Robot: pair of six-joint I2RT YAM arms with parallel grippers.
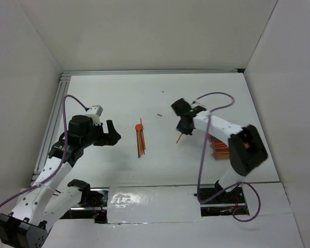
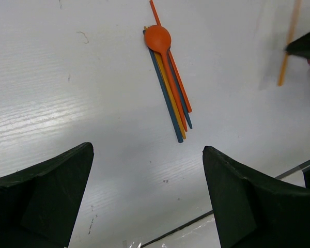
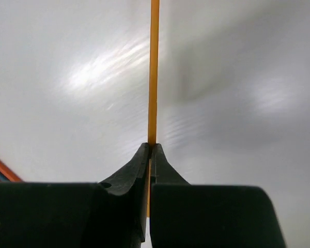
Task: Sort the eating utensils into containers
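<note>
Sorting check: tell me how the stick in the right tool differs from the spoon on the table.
The stick is pinched in the shut right tool; the spoon lies loose on the table. The stick is plain and thin where it shows; the spoon has a round bowl. The stick is alone; the spoon tops a bundle of orange and blue utensils. Both are orange, the stick paler.

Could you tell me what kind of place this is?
Probably a robot test bench in a lab: a white table boxed in by plain white panels, the left arm and right arm bolted at its near edge, and a small bundle of plastic utensils laid out.
</note>
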